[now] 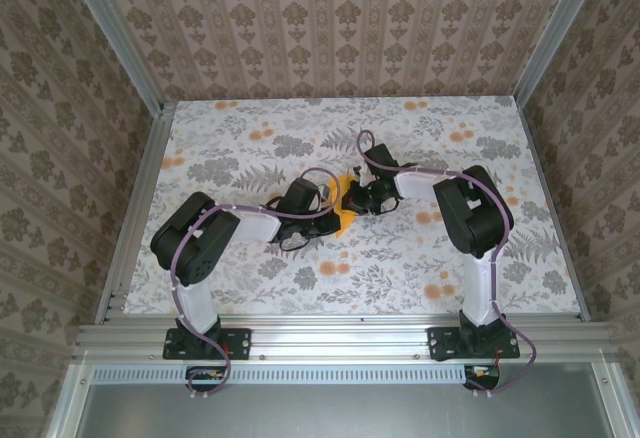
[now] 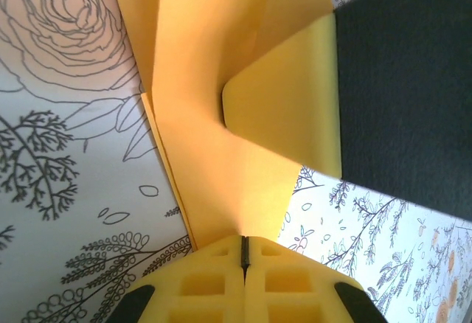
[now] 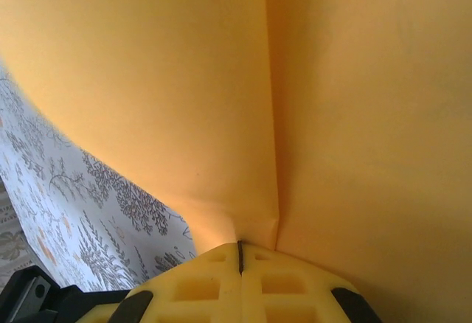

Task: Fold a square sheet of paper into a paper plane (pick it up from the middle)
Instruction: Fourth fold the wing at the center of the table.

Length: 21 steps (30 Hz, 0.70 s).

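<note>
My left fingers point(image 2: 234, 264) and right fingers point(image 3: 234, 264) are a little way apart over the floral worktop point(image 2: 59, 190), each pair pressed together on the creased orange paper point(image 2: 206, 80) stretched between them.

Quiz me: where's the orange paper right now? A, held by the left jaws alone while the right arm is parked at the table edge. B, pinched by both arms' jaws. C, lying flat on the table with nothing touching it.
B: in each wrist view the paper runs straight into shut jaws that pinch it.
</note>
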Tool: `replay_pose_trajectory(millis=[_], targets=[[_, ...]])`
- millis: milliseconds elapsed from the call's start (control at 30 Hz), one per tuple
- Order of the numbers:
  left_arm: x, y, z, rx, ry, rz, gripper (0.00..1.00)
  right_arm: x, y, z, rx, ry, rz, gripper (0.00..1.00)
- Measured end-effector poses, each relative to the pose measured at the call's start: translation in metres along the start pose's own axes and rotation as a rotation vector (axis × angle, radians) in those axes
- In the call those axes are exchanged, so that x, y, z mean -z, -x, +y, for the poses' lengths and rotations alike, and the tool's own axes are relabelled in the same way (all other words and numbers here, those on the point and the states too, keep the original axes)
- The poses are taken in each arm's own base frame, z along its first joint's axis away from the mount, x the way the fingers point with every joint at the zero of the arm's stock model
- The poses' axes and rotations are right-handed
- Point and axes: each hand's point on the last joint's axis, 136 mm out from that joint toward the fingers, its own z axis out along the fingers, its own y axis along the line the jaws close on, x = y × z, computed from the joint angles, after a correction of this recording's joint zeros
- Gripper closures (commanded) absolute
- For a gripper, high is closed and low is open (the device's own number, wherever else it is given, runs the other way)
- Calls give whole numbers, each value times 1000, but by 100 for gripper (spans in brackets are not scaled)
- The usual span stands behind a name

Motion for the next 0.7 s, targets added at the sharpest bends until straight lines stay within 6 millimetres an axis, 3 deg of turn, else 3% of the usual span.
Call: replay_pose_trajectory(millis=[700], targets=[[0, 1, 0, -4, 3, -3, 100, 2, 47, -6, -5, 15, -62, 100]])
